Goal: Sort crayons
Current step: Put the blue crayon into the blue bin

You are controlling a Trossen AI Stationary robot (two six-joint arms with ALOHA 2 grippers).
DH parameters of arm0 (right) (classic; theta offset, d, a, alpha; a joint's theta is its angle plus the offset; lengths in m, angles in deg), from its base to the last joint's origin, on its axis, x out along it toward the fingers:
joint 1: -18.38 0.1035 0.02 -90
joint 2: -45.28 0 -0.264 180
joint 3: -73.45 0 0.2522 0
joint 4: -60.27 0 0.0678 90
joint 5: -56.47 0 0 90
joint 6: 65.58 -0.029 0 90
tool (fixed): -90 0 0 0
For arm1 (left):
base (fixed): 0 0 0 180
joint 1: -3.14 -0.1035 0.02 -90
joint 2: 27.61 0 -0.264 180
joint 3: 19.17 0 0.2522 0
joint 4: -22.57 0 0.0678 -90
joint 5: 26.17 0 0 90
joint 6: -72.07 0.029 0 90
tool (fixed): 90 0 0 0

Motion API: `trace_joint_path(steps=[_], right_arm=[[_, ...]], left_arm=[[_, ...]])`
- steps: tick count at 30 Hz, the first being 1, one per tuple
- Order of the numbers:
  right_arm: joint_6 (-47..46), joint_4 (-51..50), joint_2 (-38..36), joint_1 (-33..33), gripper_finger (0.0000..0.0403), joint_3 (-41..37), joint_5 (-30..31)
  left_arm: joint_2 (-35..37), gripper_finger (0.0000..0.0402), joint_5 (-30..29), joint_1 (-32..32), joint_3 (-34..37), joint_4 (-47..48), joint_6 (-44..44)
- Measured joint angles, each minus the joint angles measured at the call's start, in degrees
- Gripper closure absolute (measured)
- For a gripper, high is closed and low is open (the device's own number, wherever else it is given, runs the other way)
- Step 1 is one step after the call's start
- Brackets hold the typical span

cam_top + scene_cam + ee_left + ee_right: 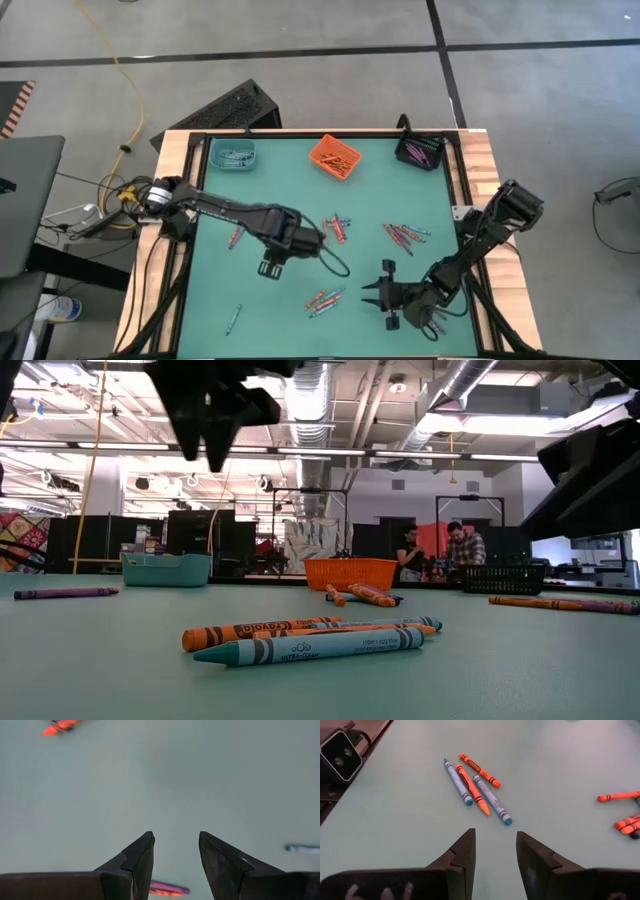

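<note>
Left claw (281, 247), fingers parted with nothing between them, hangs over mid-surface; its wrist view shows the two finger tips (142, 852), with a pink and orange crayon (167, 889) half hidden beneath them. Right claw (374, 294), likewise parted and holding nothing, points at a cluster of four crayons (476, 787), orange and blue. Further crayons lie scattered on the green surface (270, 310). At its far edge stand a teal bin (232, 154), an orange bin (335, 157) and a black bin (420, 152); their contents are hard to make out. Low view: arms cropped at top.
</note>
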Motion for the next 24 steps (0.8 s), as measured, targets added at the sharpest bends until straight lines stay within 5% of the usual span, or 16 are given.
trace_joint_path(steps=[16, 24], right_arm=[[12.3, 4.3, 0.0, -4.1, 0.0270, 0.0, -0.2], [21.3, 11.3, 0.0, -6.7, 0.0270, 0.0, -2.8]], left_arm=[[0.0, 0.0255, -0.2, 15.9, 0.0, 2.1, -22.2], [0.0, 0.0255, -5.5, 25.5, 0.0, 2.0, -36.4]])
